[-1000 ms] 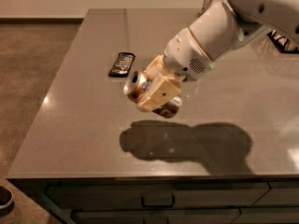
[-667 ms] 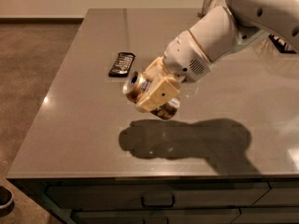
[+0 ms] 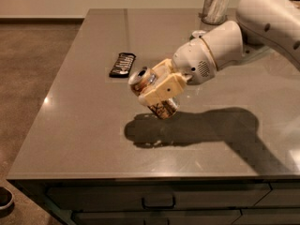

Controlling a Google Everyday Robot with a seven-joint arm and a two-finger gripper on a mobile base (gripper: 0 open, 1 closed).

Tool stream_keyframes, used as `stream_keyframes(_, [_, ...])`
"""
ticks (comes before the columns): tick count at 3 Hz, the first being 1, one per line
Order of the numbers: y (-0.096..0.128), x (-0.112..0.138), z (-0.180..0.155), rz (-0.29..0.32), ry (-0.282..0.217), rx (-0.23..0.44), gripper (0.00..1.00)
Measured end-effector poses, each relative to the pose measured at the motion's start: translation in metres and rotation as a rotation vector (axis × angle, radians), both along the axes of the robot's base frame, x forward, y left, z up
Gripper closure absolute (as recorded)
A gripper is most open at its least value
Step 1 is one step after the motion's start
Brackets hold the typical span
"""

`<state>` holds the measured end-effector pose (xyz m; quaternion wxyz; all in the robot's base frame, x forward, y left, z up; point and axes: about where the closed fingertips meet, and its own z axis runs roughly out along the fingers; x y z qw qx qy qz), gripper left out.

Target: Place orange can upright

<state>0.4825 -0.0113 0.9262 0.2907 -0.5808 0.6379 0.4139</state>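
The orange can [image 3: 151,92] is held in the air above the grey counter [image 3: 84,121], tilted on its side with its silver top facing left. My gripper [image 3: 157,90] is shut on the can, its cream-coloured fingers [image 3: 161,89] clamped across the can's body. The white arm comes in from the upper right. The can's shadow falls on the counter right below it. The can's label is mostly hidden by the fingers.
A dark flat snack packet [image 3: 122,64] lies on the counter to the left behind the can. A pale cylindrical container [image 3: 215,3] stands at the back edge. Drawers [image 3: 159,201] run below the front edge. The brown floor [image 3: 28,78] lies to the left.
The gripper and can have sunk slightly toward the counter; the can stays tilted in the grip.
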Motion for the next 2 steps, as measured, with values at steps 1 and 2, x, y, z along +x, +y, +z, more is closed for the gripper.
stream_keyframes(1, [-0.0076, 0.0096, 0.0029, -0.042, 0.034, 0.093, 1.0])
stream_keyframes(2, [-0.0163, 0.0145, 0.0048, -0.11, 0.036, 0.172, 1.0])
